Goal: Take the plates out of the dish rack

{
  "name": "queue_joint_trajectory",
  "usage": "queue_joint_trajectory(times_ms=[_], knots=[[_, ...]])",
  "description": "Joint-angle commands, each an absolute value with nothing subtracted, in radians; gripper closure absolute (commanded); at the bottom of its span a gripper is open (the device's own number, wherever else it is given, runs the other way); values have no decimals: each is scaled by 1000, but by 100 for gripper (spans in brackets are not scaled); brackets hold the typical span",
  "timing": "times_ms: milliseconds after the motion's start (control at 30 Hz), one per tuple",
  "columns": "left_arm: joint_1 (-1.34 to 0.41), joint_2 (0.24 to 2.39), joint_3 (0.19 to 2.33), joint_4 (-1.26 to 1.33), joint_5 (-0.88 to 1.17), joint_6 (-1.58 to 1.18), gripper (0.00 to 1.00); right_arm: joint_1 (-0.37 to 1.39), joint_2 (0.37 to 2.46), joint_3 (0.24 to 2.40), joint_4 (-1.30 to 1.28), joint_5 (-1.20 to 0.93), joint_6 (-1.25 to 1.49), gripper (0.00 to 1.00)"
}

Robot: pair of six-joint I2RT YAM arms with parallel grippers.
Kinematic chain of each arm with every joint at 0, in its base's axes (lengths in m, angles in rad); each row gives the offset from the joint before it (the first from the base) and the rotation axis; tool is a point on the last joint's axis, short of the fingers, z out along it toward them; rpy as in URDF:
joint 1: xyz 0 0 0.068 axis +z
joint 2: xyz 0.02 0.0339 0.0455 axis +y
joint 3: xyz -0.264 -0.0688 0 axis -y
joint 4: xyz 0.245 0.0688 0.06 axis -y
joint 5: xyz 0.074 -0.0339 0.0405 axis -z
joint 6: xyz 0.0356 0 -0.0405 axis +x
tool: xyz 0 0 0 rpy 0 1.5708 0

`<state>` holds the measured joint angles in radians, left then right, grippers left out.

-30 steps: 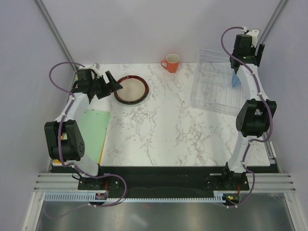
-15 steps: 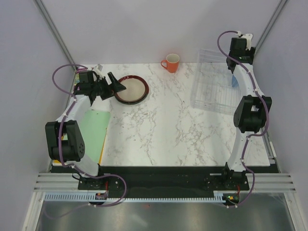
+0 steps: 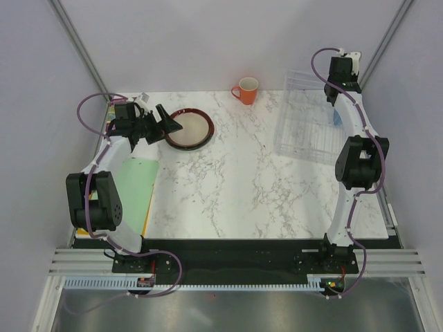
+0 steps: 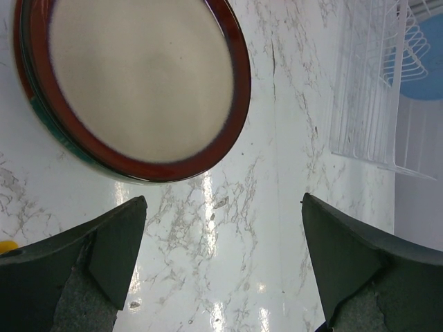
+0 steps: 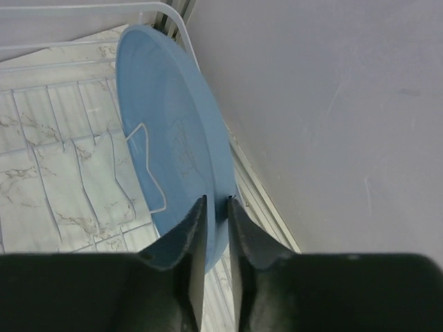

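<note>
A light blue plate [image 5: 173, 138] stands on edge in the white wire dish rack [image 3: 304, 131] at the back right. My right gripper [image 5: 217, 200] reaches down over it, its two fingers shut on the plate's top rim. From above, the plate [image 3: 338, 117] shows just below the right gripper [image 3: 337, 104]. A cream plate with a dark red rim [image 4: 138, 76] lies flat on the table at the back left [image 3: 190, 129], with another plate's edge showing beneath it. My left gripper [image 4: 223, 200] hovers beside it, open and holding nothing.
An orange mug [image 3: 246, 90] stands at the back centre between the plates and the rack. A green mat [image 3: 135, 183] lies along the table's left edge. The grey wall runs close behind the rack [image 5: 41, 138].
The right gripper has moved down over the rack, and its fingers have closed on the blue plate's rim. The left arm has barely moved.
</note>
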<state>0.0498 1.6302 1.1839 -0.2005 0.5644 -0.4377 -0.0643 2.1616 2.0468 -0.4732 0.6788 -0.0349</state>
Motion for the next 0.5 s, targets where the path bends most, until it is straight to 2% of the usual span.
queue_joint_trajectory(times_ms=[0,33,133,467], knots=[[44,1643,1180,-158,604,-465,0,-61,2171,2100,-479,669,-38,83],[44,1644,1180,-156,606,-465,0,-58,2168,2102,-479,678,-43,90],[43,1647,1178,-150,612,-468,0,-45,2161,2114,-476,727,-69,100],[41,1652,1172,-137,643,-480,0,40,2091,2125,-342,940,-216,100]])
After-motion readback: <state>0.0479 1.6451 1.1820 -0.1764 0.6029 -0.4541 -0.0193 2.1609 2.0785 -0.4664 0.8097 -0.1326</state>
